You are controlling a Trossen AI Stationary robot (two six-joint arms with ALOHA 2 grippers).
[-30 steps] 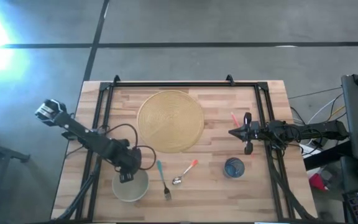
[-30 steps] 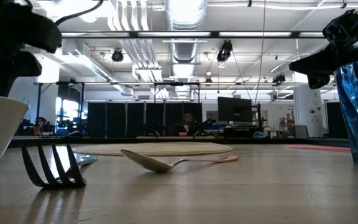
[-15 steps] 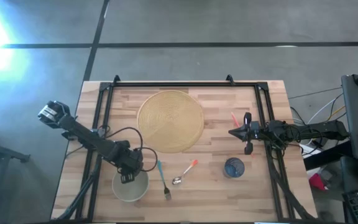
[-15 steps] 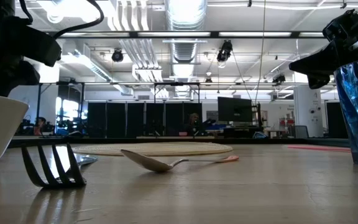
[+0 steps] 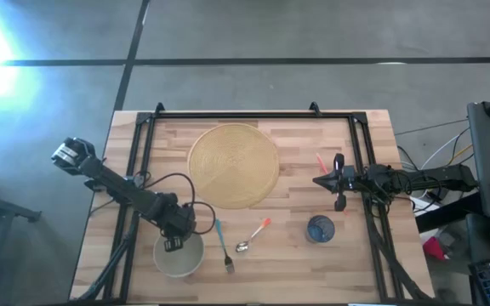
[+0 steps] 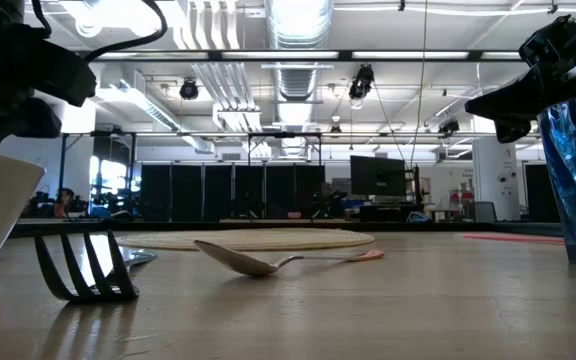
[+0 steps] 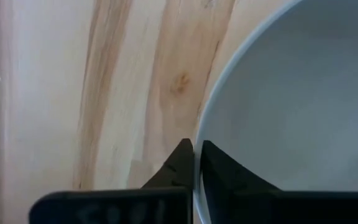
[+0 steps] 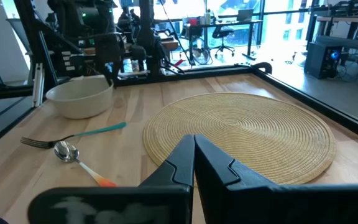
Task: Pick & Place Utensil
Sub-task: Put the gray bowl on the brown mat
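Pinching, apparently, the bowl (image 7: 278, 112) rim, left gripper (image 7: 193, 163) jaws have closed since earlier.

Overhead camera looking straight down, table-level camera level across, both sharing spoon (image 5: 252, 235)

Wood-grain table (image 5: 296, 246), woven mat (image 5: 233, 165), glossy bowl (image 5: 179, 257), shiny spoon (image 5: 253, 235).
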